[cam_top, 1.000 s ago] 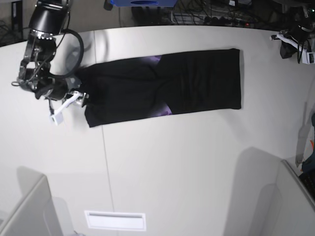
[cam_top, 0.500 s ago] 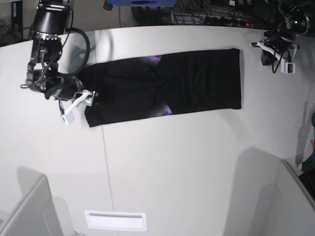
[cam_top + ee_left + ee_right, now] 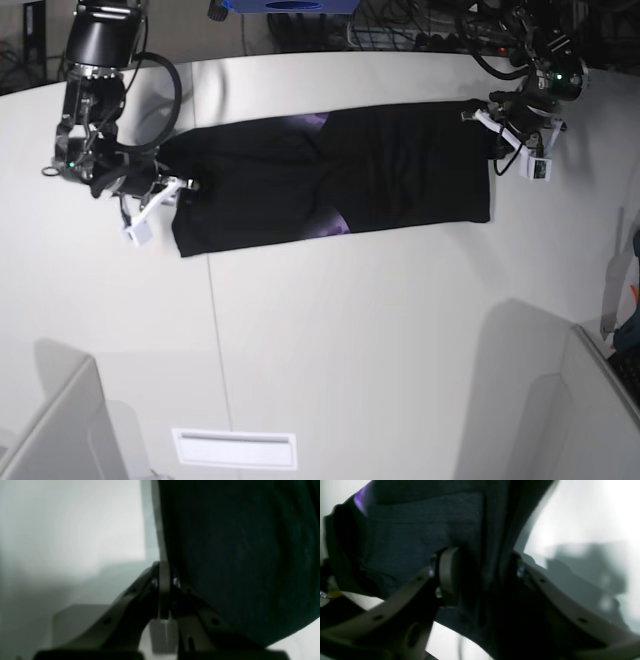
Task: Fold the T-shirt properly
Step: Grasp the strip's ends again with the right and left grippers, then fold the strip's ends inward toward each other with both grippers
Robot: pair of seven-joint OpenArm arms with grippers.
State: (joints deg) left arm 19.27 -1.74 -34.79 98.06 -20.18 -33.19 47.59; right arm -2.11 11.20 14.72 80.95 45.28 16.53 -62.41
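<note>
Black T-shirt (image 3: 330,178) cloth lies flat on the white table (image 3: 350,340) as a long folded band, running across the far half of the tabletop in the base view, with streaks of purple print showing near its middle. At the left end of that view, the right gripper (image 3: 172,190) sits low at the shirt's end, its dark arm rising behind it toward the far edge of the table. The right wrist view shows its two fingers (image 3: 447,575) standing apart with a bunched edge of the black fabric (image 3: 425,530) running up between them; the cloth lies in the gap, but whether the pads press on it cannot be told, and a patch of purple shows at the upper left of that view. Moving rightward along the band, the cloth lies smooth with a straight near edge. At the right end, the left gripper (image 3: 497,128) is at the shirt's far corner. In the left wrist view its jaws are pressed together, the fingertips (image 3: 163,580) meeting just beside the edge of the dark cloth (image 3: 237,555), with bare table on the other side; no fabric can be seen between them.
</note>
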